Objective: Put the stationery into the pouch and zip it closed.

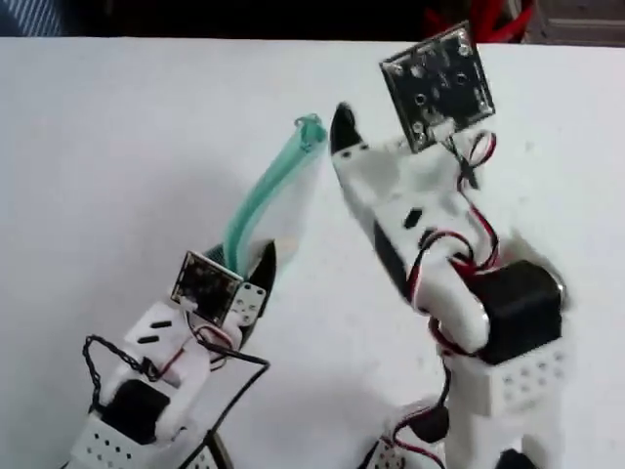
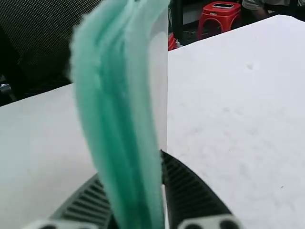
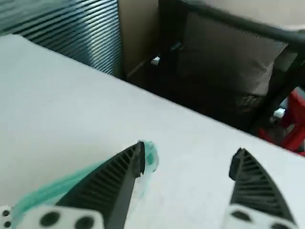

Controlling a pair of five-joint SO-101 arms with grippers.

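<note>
The pouch (image 1: 278, 195), pale and see-through with a teal zip edge, is held up off the white table (image 1: 117, 147) and slants away from the left arm. My left gripper (image 1: 256, 269) is shut on its near end; in the left wrist view the teal zip band (image 2: 124, 119) rises from between the black fingers (image 2: 190, 191). My right gripper (image 1: 344, 132) hangs open by the pouch's far tip. In the right wrist view that teal tip (image 3: 150, 156) lies just beside one finger (image 3: 121, 176), and the gap of the gripper (image 3: 188, 157) holds nothing.
The table's far edge runs close behind the pouch. Beyond it stand a black mesh chair (image 3: 224, 71) and a red stool (image 2: 221, 12). Bare white tabletop spreads to the left (image 1: 98, 244) and right (image 2: 248, 95) of the arms.
</note>
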